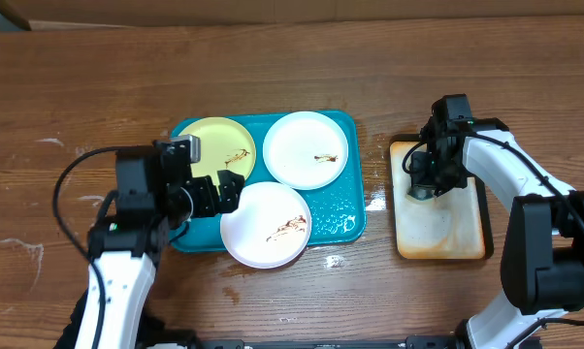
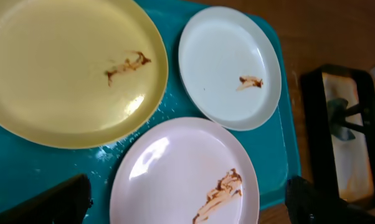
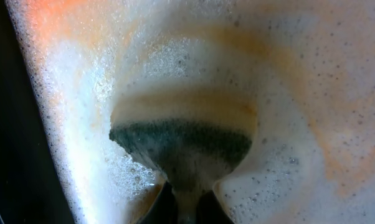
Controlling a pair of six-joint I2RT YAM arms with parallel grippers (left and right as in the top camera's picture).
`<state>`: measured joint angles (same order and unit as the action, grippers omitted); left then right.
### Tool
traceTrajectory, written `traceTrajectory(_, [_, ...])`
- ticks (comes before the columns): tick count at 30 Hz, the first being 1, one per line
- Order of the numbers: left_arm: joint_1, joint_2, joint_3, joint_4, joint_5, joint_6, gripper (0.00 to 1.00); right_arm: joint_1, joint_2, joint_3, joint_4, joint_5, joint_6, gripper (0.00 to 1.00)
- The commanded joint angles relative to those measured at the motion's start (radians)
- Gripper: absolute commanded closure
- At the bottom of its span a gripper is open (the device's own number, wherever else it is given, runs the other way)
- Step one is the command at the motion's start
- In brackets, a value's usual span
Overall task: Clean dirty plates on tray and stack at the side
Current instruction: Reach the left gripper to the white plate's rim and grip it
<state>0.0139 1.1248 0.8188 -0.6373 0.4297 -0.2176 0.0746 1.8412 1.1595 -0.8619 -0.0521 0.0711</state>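
On the teal tray (image 1: 345,218), at the middle of the table (image 1: 79,78), all three plates lay flat and face up: the yellow-green plate (image 1: 217,147) at the far left, one white plate (image 1: 307,148) at the far right, and the other white plate (image 1: 266,225) nearest the robot, its edge hanging out over the tray's near rim. Each carried a brown smear. Being round, the plates had no long axis – only the tray did, and it ran left to right across the table.

They looked light, stiff and shallow, and probably slick, since water beaded on the tray. The thin rim seemed the only place to take hold, and the overhanging edge of the near plate looked the easiest, with room beneath for a finger.

The left gripper (image 1: 219,192) hung well above the tray's left part, fingers spread wide and holding nothing. The right gripper (image 1: 423,179) was down in the cream tray (image 1: 440,218) – its fingers pinched together on what looked like a dark green pad (image 3: 181,146) sunk in foam (image 3: 299,93).
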Motion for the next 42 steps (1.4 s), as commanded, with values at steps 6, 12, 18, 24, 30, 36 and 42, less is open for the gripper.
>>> traceTrajectory(6, [-0.004,0.144,0.023,-0.002,0.14,0.015,0.5,-0.003,0.005,0.063,-0.075,0.051,0.063,0.96])
traceTrajectory(12, [-0.054,0.148,0.077,-0.011,0.081,0.015,0.38,-0.003,0.005,0.253,-0.246,0.051,0.087,0.96])
traceTrajectory(18, [-0.136,0.165,0.131,-0.049,-0.145,0.007,0.52,-0.003,0.005,0.376,-0.363,0.051,0.145,0.96])
traceTrajectory(24, [-0.161,0.237,0.138,-0.037,-0.246,0.004,0.38,-0.003,0.005,0.374,-0.417,0.051,0.146,0.96])
traceTrajectory(30, [-0.161,0.367,0.219,-0.032,-0.3,0.028,0.47,-0.002,0.005,0.373,-0.453,0.049,0.146,0.96])
traceTrajectory(36, [-0.196,0.525,0.416,-0.071,-0.299,0.103,0.61,-0.002,0.005,0.373,-0.464,0.01,0.138,0.96])
traceTrajectory(42, [-0.252,0.679,0.585,-0.077,-0.299,0.198,0.37,-0.002,0.005,0.373,-0.476,0.006,0.138,0.96])
